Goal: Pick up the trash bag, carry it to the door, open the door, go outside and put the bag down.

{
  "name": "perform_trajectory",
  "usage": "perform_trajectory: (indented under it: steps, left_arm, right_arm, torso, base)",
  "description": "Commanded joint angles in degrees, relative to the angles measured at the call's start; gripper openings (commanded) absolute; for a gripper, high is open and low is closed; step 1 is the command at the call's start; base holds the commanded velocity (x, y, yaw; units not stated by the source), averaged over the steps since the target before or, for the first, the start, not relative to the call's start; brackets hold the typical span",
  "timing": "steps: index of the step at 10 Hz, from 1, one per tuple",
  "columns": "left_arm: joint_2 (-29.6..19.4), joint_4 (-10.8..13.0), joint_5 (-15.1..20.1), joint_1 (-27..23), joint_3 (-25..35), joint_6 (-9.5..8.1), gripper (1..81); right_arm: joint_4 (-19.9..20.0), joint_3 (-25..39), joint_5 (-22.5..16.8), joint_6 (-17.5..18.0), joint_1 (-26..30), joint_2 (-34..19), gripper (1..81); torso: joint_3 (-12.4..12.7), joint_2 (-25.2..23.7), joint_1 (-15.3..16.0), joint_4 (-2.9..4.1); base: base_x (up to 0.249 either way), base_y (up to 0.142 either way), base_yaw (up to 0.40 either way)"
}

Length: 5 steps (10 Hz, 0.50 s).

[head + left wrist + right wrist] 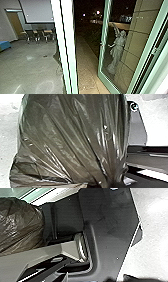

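In the head view a glass door [100, 62] with a pale green frame stands open on the right, and a paved path outside shows through the gap. The dark, shiny trash bag [72, 139] looms large in the left wrist view. Its folds draw together at my left gripper [109, 184], which is shut on the gathered part. In the right wrist view the same trash bag [21, 225] bulges beside the robot's dark body. Whether my right gripper is open or shut cannot be made out.
A pale green and white upright [65, 50] stands close ahead, between the indoor floor [32, 67] and the path [86, 60]. Chairs [37, 36] line the far left. Behind the door's glass are a statue [117, 51] and a tiled wall [143, 27].
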Motion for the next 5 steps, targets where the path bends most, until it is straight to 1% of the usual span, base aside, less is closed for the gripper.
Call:
perform_trajectory:
  steps: [1,5]
  left_arm:
    - [-0.2,-0.2,4.2,-1.8,0.4,0.63,1.0]
    - [-0.2,-0.2,4.2,-1.8,0.4,0.63,1.0]
  right_arm:
    - [-0.4,0.1,-2.5,-0.2,2.3,-0.1,81.1]
    - [-0.4,0.0,-2.5,-0.2,2.2,-0.1,81.1]
  torso:
    - [0.0,0.0,0.0,0.00]
    - [0.0,0.0,0.0,0.00]
  base:
    - [0.000,0.000,0.000]
    - [0.000,0.000,0.000]
